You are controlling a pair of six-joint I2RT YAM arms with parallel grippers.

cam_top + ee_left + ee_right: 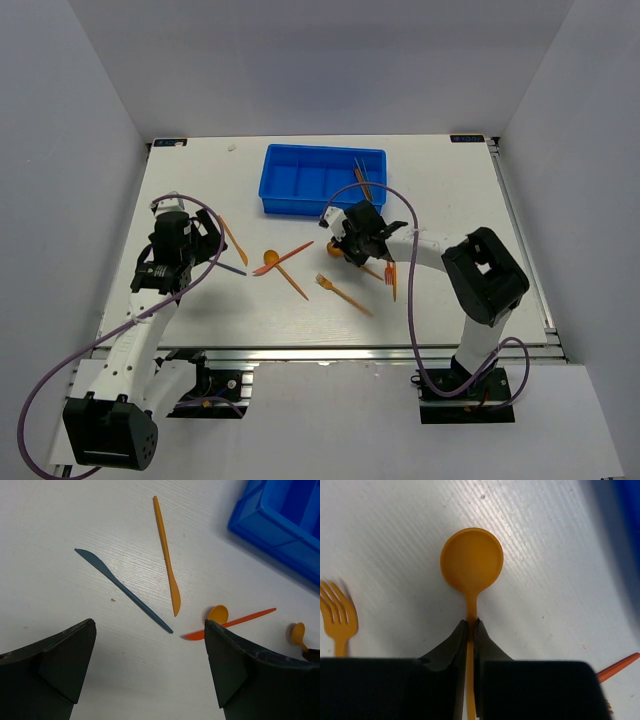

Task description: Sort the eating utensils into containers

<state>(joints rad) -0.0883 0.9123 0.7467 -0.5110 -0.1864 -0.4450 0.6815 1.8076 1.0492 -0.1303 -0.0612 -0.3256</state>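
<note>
At table (pixel 450 210) centre: right end effector (pixel 471 623) pinching handle of orange spoon (pixel 471 560), left end effector (pixel 150 624) agape, empty; lift level toward tray (pixel 322 208) at 11 o'clock.

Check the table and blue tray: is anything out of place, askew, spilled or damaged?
Nothing looks spilled or damaged. The utensils lie at all angles on the table, as unsorted pieces would; the jaws of the right gripper pinch an orange spoon by its handle. Thin sticks lie slantwise in the blue tray's rightmost compartment.
</note>
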